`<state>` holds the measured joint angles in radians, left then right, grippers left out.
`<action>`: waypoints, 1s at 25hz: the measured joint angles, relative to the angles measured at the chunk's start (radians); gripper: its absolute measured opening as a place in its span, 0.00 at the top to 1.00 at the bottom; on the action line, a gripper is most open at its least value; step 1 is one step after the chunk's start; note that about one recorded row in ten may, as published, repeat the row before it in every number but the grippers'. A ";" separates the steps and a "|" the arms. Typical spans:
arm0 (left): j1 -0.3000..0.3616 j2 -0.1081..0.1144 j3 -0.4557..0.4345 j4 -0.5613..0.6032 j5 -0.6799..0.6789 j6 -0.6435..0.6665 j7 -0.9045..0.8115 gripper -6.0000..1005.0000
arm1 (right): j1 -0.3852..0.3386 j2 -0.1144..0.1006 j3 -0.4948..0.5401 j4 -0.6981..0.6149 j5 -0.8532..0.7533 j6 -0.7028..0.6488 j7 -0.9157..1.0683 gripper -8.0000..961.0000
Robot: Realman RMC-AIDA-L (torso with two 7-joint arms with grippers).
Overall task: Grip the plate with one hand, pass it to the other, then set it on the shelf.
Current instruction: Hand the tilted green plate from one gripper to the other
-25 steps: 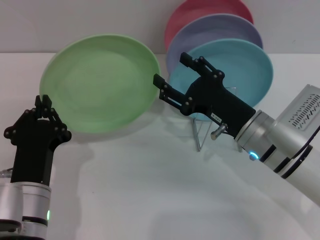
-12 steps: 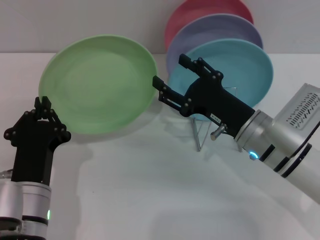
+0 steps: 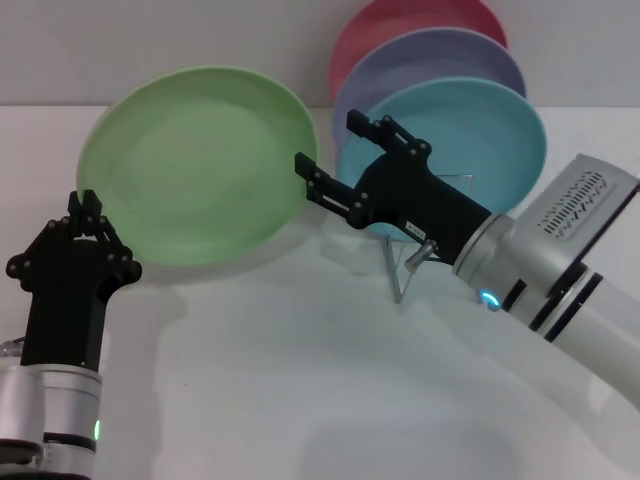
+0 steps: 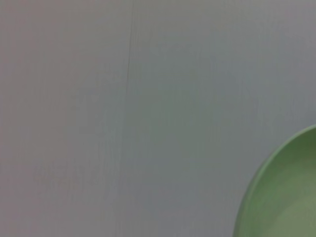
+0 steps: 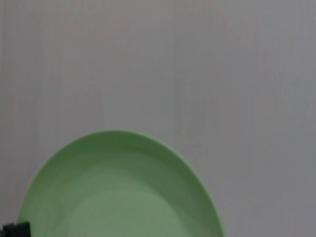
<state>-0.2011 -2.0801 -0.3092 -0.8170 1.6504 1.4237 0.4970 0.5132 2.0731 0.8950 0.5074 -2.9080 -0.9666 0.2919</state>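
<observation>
The light green plate [image 3: 200, 165] is held tilted above the table, and it also shows in the left wrist view as the plate [image 4: 289, 197] and in the right wrist view as the plate [image 5: 123, 197]. My left gripper [image 3: 90, 207] is shut on its lower left rim. At the plate's right rim my right gripper [image 3: 330, 143] is open, one finger over the rim's edge and the other beside it. The wire shelf [image 3: 403, 268] stands behind and below the right gripper, partly hidden by it.
Standing in the shelf are a turquoise plate [image 3: 490, 130], a lavender plate [image 3: 440, 55] and a pink plate [image 3: 400, 20], one behind the other. A grey wall runs along the back. White table surface lies in front.
My right gripper has moved left and slightly down, closing in on the green plate's right rim. The left gripper and the plate have barely moved.
</observation>
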 joint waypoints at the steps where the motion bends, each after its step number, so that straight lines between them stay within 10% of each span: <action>1: 0.000 0.000 0.001 0.000 0.000 0.004 0.000 0.96 | 0.007 0.001 0.000 -0.002 0.000 0.009 0.004 0.16; 16: -0.005 0.000 0.007 0.003 0.005 0.015 -0.005 0.96 | 0.040 0.008 -0.013 -0.009 0.021 0.065 0.013 0.16; 25: -0.006 0.000 0.011 0.001 0.000 0.013 -0.001 0.96 | 0.047 0.006 -0.015 -0.009 0.021 0.066 0.029 0.35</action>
<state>-0.2072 -2.0801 -0.2982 -0.8164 1.6508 1.4369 0.4962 0.5597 2.0796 0.8800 0.4986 -2.8867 -0.9003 0.3207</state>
